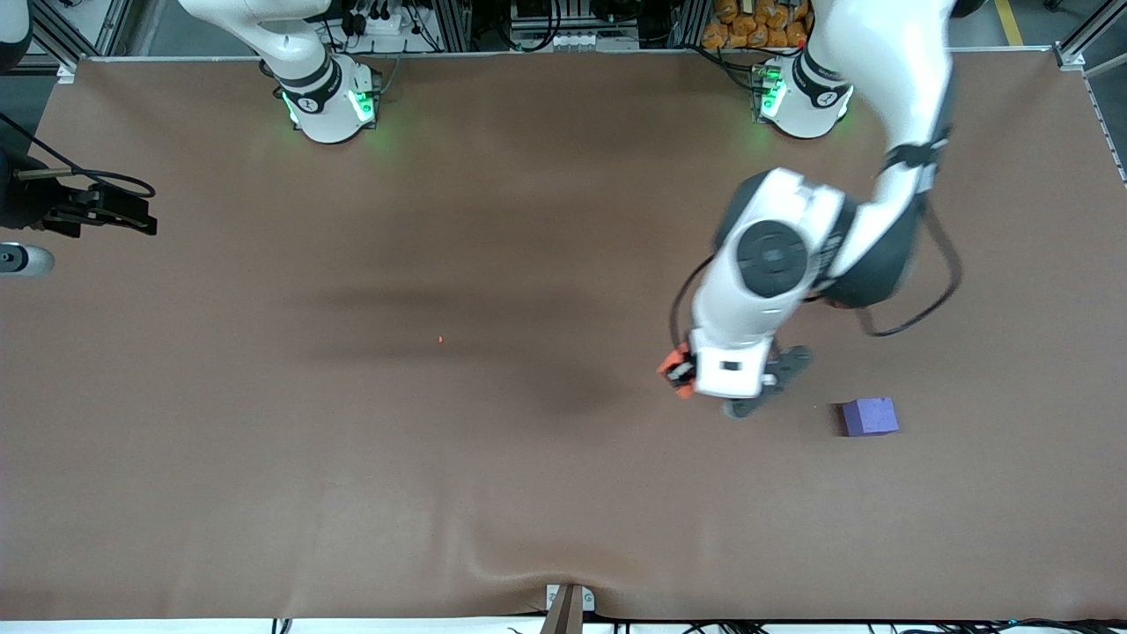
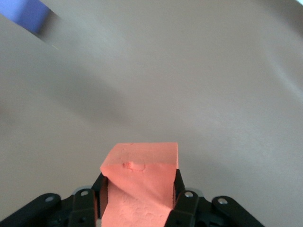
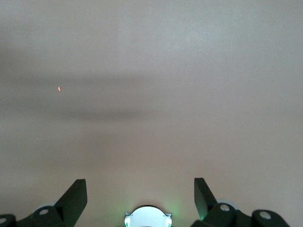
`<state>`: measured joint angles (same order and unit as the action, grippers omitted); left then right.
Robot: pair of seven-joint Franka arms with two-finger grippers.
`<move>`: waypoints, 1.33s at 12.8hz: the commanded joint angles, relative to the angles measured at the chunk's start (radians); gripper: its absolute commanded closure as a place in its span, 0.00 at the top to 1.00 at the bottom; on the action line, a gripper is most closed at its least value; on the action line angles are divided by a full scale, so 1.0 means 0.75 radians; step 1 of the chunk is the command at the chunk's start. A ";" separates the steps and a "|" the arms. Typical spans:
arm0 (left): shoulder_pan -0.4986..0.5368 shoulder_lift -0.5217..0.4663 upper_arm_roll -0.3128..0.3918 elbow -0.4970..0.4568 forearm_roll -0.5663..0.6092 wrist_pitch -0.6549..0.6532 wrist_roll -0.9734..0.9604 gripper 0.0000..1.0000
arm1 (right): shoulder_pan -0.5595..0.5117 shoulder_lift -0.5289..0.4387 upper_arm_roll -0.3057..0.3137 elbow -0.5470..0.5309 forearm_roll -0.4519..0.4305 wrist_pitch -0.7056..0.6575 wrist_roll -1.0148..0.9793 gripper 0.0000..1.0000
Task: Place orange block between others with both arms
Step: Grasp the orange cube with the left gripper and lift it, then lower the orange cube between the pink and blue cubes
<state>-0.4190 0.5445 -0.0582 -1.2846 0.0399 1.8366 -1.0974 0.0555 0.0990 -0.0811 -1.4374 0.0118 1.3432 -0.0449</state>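
My left gripper [image 1: 679, 373] is shut on the orange block [image 1: 673, 362], well above the table's middle part toward the left arm's end. In the left wrist view the orange block [image 2: 142, 179] sits tilted between the black fingers [image 2: 182, 203] of the left gripper [image 2: 138, 191]. It is lifted clear of the table. The purple-blue cube [image 1: 870, 416] lies on the table beside the gripper, closer to the left arm's end, and shows as a blue corner [image 2: 26, 13]. The right gripper [image 3: 139, 182] stands open with nothing in it, high over the table toward the right arm's end.
The brown table [image 1: 440, 458] has a tiny red speck [image 1: 440, 339] near its middle. The black right gripper with its cable [image 1: 97, 210] is held in the air over the table toward the right arm's end. Both green-lit bases [image 1: 330, 106] stand along the back edge.
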 commanded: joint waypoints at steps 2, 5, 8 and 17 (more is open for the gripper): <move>0.155 -0.143 -0.010 -0.054 -0.068 -0.192 0.321 0.00 | -0.019 -0.026 0.022 -0.024 -0.016 0.005 -0.012 1.00; 0.282 -0.192 -0.010 -0.069 -0.068 -0.321 0.571 0.00 | -0.019 -0.020 0.022 -0.018 -0.016 0.005 -0.012 1.00; 0.403 -0.233 -0.010 -0.132 -0.068 -0.371 0.794 0.00 | -0.013 -0.017 0.022 -0.016 -0.016 0.007 -0.012 1.00; 0.577 -0.260 -0.008 -0.438 0.006 -0.124 1.054 0.00 | -0.013 -0.015 0.024 -0.014 -0.016 0.007 -0.012 1.00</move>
<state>-0.0004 0.3895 -0.0571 -1.5094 0.0196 1.6604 -0.3266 0.0555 0.0991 -0.0734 -1.4377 0.0118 1.3444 -0.0450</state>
